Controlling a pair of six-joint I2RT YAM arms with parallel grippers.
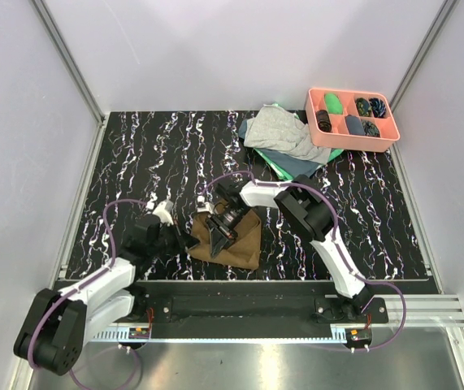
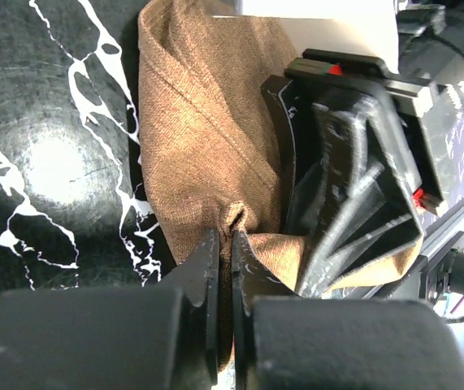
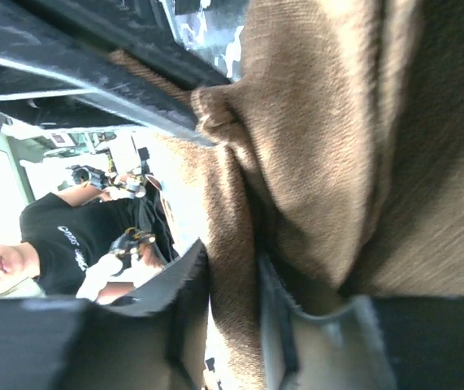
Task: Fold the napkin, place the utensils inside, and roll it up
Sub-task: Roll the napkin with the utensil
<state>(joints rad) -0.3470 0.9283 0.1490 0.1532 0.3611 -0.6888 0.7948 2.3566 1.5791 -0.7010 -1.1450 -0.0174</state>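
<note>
Black marbled tabletop (image 1: 150, 154) is carrying the napkin (image 1: 244, 248), which is lying bunched between both claws near the front edge. The left gripper (image 1: 189, 241) is pinching its left fold, jaws pressed nearly together. The right gripper (image 1: 219, 234) is nipping a ridge just beside it. Beyond the right claw, a grey cloth (image 1: 280, 130) is lying over a green cloth (image 1: 276, 164), beside a pink tray (image 1: 353, 142).

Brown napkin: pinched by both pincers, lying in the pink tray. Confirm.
Wrong place. The left pincer and right pincer do pinch the brown napkin, but it lies on the black marbled table, not in the pink tray, as the top external view shows.
</note>
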